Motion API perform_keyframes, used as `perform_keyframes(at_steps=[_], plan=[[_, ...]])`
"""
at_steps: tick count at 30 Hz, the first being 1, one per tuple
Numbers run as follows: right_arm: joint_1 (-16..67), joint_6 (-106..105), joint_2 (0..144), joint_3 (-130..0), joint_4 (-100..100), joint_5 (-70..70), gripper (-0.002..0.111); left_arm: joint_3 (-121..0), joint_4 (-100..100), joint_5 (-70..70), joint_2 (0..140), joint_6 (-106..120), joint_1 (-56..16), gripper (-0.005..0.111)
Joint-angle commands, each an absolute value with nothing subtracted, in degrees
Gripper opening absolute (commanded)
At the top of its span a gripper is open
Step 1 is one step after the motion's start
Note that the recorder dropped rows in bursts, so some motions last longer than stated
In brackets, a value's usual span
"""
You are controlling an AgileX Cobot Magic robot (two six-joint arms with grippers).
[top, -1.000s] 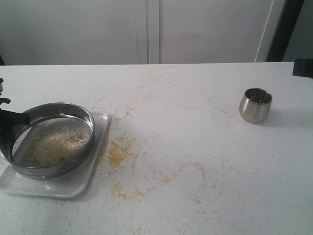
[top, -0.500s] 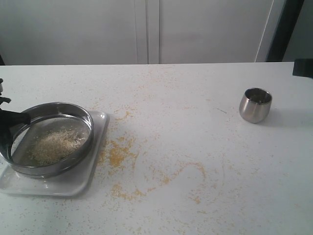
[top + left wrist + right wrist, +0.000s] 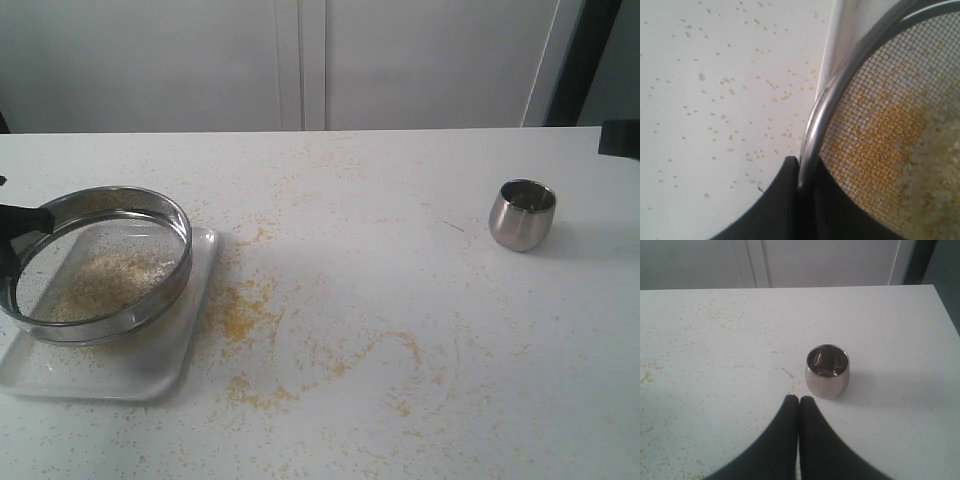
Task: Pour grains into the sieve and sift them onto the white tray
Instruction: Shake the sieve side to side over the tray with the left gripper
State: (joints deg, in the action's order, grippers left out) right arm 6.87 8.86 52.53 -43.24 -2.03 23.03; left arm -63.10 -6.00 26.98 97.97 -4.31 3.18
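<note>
- The left gripper (image 3: 801, 167) has its black jaws clamped on the steel rim of the sieve (image 3: 184, 244), at the left edge of the table (image 3: 400, 200).
- The sieve hangs tilted just above the white tray (image 3: 150, 375), casting a shadow on it.
- Pale grains (image 3: 110, 275) lie heaped on the mesh, toward the side nearer the camera.
- Loose yellow specks (image 3: 240, 312) are strewn over the tabletop beside the tray.
- Well apart on the right, a small steel cup (image 3: 827, 371) stands upright.
- The right gripper (image 3: 799, 401) hovers near the cup, jaws pressed together and holding nothing.
</note>
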Motion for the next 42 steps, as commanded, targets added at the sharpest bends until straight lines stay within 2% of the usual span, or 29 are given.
perform_keyframes(at_steps=[1,5,9,13,16,20,26,31,35,37,42], plan=[[6.94,8.89,52.11,-42.82,-2.11,22.66,0.0,-62.28,-7.29,27.75,96.7,-2.9,4.04,0.0],[6.94,8.89,52.11,-42.82,-2.11,22.66,0.0,-60.96,-10.99,27.1,96.7,-3.17,4.45,0.0],[6.94,8.89,52.11,-42.82,-2.11,22.66,0.0,-60.96,-13.47,26.08,96.48,1.63,1.97,0.0],[6.94,8.89,52.11,-42.82,-2.11,22.66,0.0,-60.72,-14.94,27.42,96.97,-10.45,6.64,0.0],[6.94,8.89,52.11,-42.82,-2.11,22.66,0.0,-60.72,-17.54,26.44,96.62,1.27,3.29,0.0],[6.94,8.89,52.11,-42.82,-2.11,22.66,0.0,-60.72,-15.17,27.87,97.73,-7.98,6.67,0.0],[6.94,8.89,52.11,-42.82,-2.11,22.66,0.0,-60.83,-14.72,26.85,95.85,0.0,3.53,0.0],[6.94,8.89,52.11,-42.82,-2.11,22.66,0.0,-59.9,-10.25,28.07,95.6,-12.37,8.81,0.0],[6.94,8.89,52.11,-42.82,-1.94,22.66,0.0,-59.88,-15.2,29.4,94.71,-6.25,5.56,0.0],[6.94,8.89,52.11,-42.82,-1.94,22.66,0.0,-59.97,-11.66,27.55,93.83,-0.68,3.96,0.0],[6.94,8.89,52.11,-42.82,-1.94,22.66,0.0,-59.23,-5.77,27.76,94.23,-14.18,7.42,0.0]])
